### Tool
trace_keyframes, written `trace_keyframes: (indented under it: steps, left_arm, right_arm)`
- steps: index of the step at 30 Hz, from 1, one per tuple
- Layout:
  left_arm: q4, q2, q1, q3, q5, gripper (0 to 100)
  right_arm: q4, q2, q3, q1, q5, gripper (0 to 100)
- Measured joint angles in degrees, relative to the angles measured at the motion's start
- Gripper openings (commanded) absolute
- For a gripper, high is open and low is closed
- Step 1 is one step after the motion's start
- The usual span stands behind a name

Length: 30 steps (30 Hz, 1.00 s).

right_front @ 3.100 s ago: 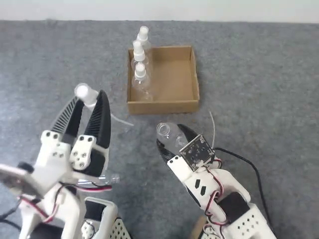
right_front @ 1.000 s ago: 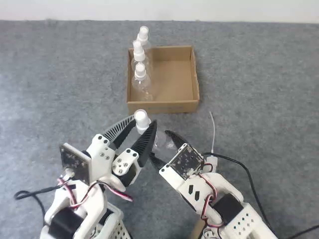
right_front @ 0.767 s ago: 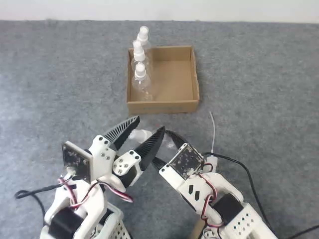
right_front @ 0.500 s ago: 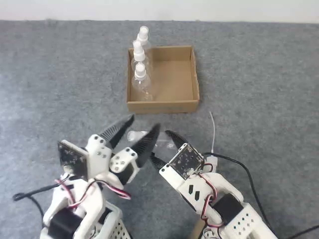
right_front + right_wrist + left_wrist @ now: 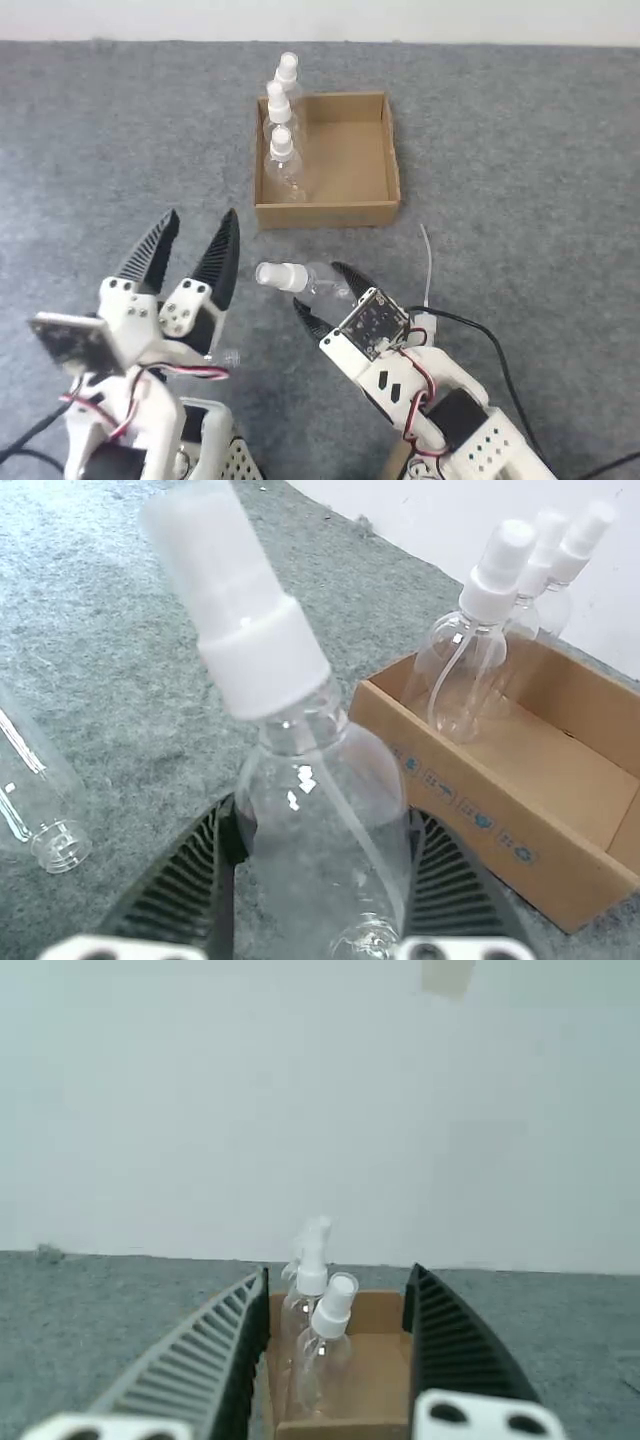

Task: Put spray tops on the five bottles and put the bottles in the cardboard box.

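My right gripper (image 5: 320, 288) is shut on a clear bottle (image 5: 322, 284), held tilted just above the carpet in front of the cardboard box (image 5: 325, 213). A white spray top (image 5: 278, 275) sits on the bottle's neck (image 5: 262, 670), pointing toward my left gripper. That left gripper (image 5: 198, 222) stands open and empty, a short way to the left of the bottle. Three capped bottles (image 5: 283, 160) stand along the box's left wall (image 5: 470, 670). In the left wrist view they (image 5: 318, 1325) show between my open fingers (image 5: 215, 1360).
An uncapped clear bottle (image 5: 222, 357) lies on the grey carpet, partly hidden under the left arm, and it (image 5: 30, 800) lies beside the held bottle. A thin white tube (image 5: 428, 262) lies right of my right gripper. The box's right half (image 5: 355, 150) has bare floor.
The left gripper carried the spray top onto the held bottle, opened and let go of it, then drew back to the left. The right gripper kept hold of the bottle.
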Motion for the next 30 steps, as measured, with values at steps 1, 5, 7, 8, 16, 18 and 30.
trace_keyframes:
  steps: [1, 5, 7, 8, 16, 18, 30]
  left_arm:
    - [0.18, 0.00, -0.70, 0.70, -0.09, 20]
    - [0.53, 0.00, -1.41, 5.10, -0.09, 20]
    - [0.62, 0.00, -1.67, 7.30, -0.09, 20]
    - [0.62, 0.00, -1.67, 8.35, -0.09, 20]
    - [0.62, 0.00, -1.67, 11.34, -0.44, 20]
    - [0.62, 0.00, -1.32, 12.13, -0.97, 20]
    - [-2.11, 0.00, 5.01, 16.09, -3.34, 20]
  right_arm:
    - [0.00, 0.00, 0.00, 0.00, 0.00, 6.9]
    - [0.00, 0.00, 0.00, 0.00, 0.00, 6.9]
    - [0.00, 0.00, 0.00, 0.00, 0.00, 6.9]
    - [0.00, 0.00, 0.00, 0.00, 0.00, 6.9]
    - [0.00, 0.00, 0.00, 0.00, 0.00, 6.9]
    - [0.00, 0.00, 0.00, 0.00, 0.00, 6.9]
    - [0.00, -0.09, 0.44, 0.09, 0.00, 6.9]
